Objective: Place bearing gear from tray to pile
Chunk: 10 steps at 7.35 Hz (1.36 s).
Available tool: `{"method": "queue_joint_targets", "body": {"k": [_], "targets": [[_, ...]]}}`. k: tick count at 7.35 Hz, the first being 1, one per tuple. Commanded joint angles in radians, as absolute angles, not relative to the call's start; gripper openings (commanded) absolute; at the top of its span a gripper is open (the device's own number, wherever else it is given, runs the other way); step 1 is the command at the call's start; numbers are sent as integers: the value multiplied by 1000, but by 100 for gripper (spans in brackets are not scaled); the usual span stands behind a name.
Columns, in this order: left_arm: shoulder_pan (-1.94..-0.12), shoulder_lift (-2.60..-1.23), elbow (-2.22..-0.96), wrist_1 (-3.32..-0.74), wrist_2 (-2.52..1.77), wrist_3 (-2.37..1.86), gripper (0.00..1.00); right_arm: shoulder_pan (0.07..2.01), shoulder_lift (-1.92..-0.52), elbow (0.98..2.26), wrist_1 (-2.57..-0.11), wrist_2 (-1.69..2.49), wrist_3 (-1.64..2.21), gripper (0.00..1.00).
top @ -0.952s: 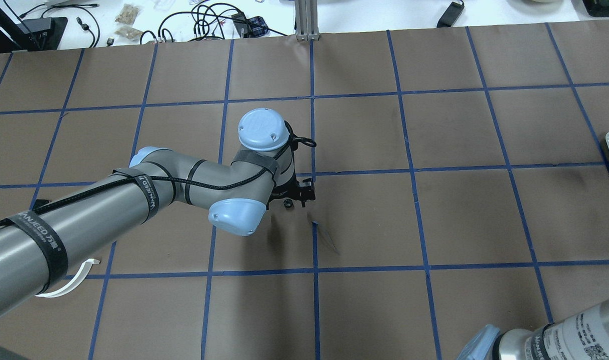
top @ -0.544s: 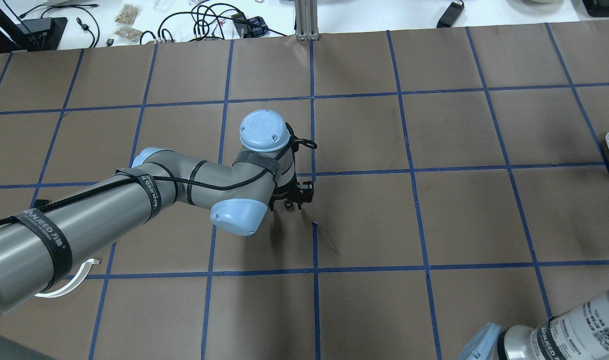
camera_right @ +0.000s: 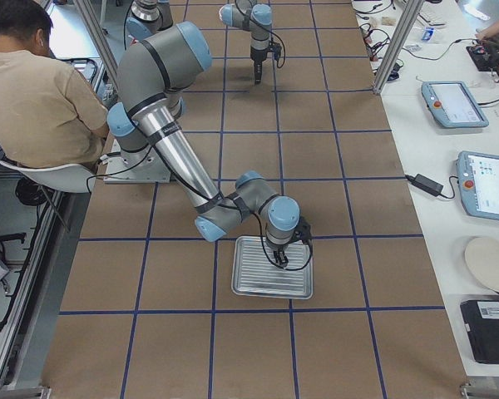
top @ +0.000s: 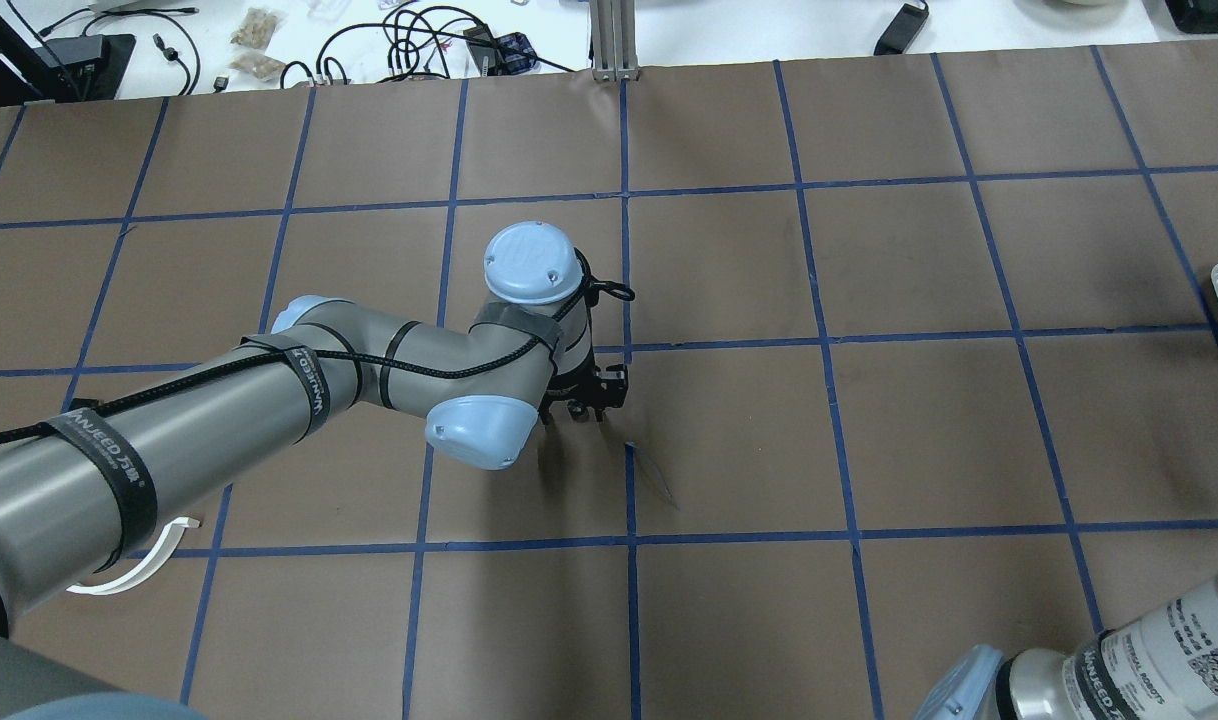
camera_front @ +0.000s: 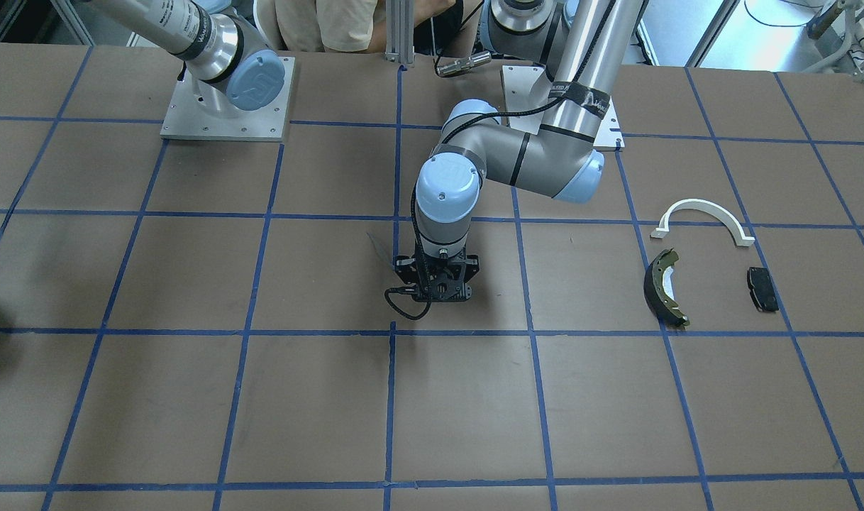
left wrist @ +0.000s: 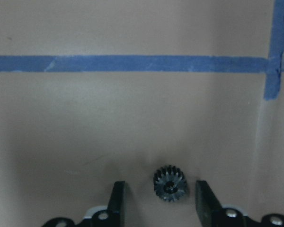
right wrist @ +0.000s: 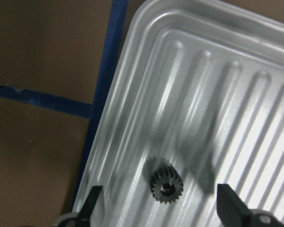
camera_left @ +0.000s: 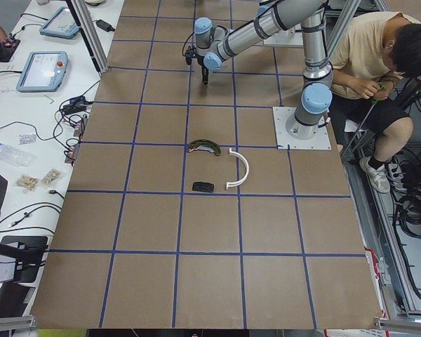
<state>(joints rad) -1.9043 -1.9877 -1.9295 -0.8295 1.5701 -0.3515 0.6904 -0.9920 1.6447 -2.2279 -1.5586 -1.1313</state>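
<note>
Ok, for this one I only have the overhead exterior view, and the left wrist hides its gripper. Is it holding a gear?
Observer: No. The left wrist view shows the left gripper open, with a small black gear lying on the table paper between its fingers, touching neither.
Operator: And the pile? I see only a white arc under the arm.
Observer: The front view shows the white bracket, a brake shoe and a black pad off to the robot's left, apart from that gear.
Operator: The right arm is cut off for me.
Observer: The right gripper hangs open over the tray, a second gear lying between its fingers.
</note>
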Motion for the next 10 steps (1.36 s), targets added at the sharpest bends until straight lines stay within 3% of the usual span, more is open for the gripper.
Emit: {"method": "queue_joint_targets", "body": {"k": [1,4,5,6,7,8,10], "targets": [[-1904,-1980,-1928,-828,1577,-351,16,690,-996,1634,-2227,-1560,-1132,78],[-1898,-1958,-1922,-831,1578,-330,13,690,-991,1637,-2229,-1548,-1143,74],[-1878,-1921,-1901,-854,1585,-258,13,690,-989,1640,-2232,-1548,-1144,63],[-1827,-1857,-1869,-979,1589,-244,13,690,-989,1638,-2232,-1548,-1147,59],[-1739,-1785,-1837,-1161,1603,-159,13,690,-989,1637,-2230,-1548,-1147,48],[-1621,-1711,-1821,-1319,1636,-56,11,690,-988,1647,-2230,-1548,-1147,39],[-1365,-1625,-1825,-1397,1734,261,8,690,-992,1644,-2233,-1548,-1175,17]]}}
